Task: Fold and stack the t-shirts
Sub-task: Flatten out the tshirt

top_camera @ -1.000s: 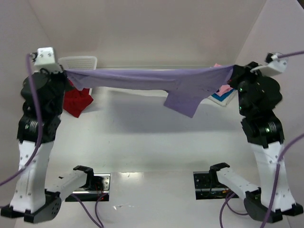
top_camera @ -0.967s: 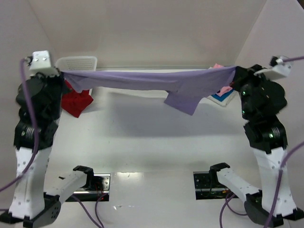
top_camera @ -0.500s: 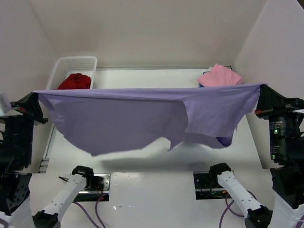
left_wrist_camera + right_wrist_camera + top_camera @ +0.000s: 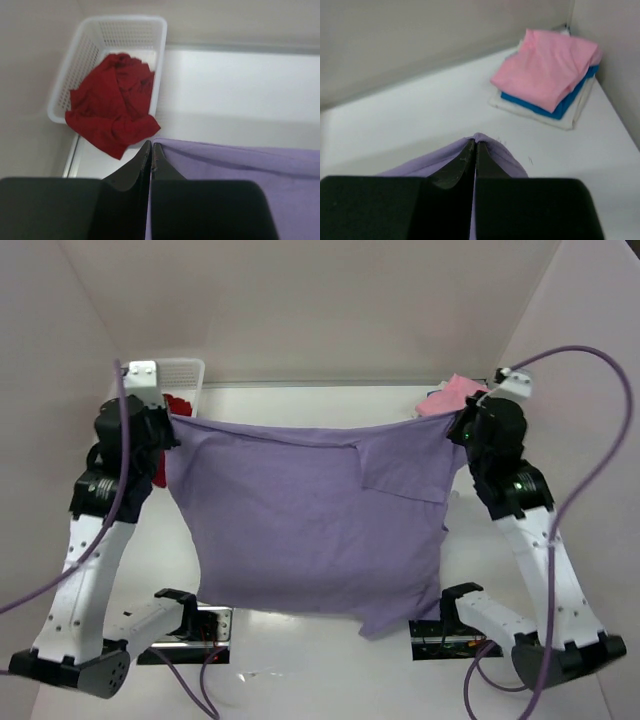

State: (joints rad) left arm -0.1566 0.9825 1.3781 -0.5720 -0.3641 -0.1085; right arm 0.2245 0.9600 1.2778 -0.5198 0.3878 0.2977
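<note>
1. The lavender t-shirt (image 4: 300, 520) is stretched out wide between the two arms. Its top edge runs almost level from one wrist to the other, with a slight sag in the middle.
2. The cloth below that edge spreads toward the near side of the counter (image 4: 300, 405), and a loose corner trails lowest at the right. I cannot tell how much of it rests on the surface. One sleeve lies folded across the upper right of the shirt.
3. The left jaws are clenched on the shirt's top left corner, the two tips pressed together with the purple edge at them.
4. The right jaws are likewise clamped tight on the top right corner.
5. The left arm (image 4: 95, 530) rises from its base and leans away from the near edge, its wrist high at the shirt's corner. The right arm (image 4: 530, 530) mirrors it.
6. Beyond the left wrist, the red t-shirt (image 4: 112, 110) lies crumpled in the white basket (image 4: 75, 65), spilling over its near rim.
7. Beyond the right wrist, the pink t-shirt (image 4: 547, 67) sits folded on top of the blue t-shirt (image 4: 565, 105), in the far right corner.
</note>
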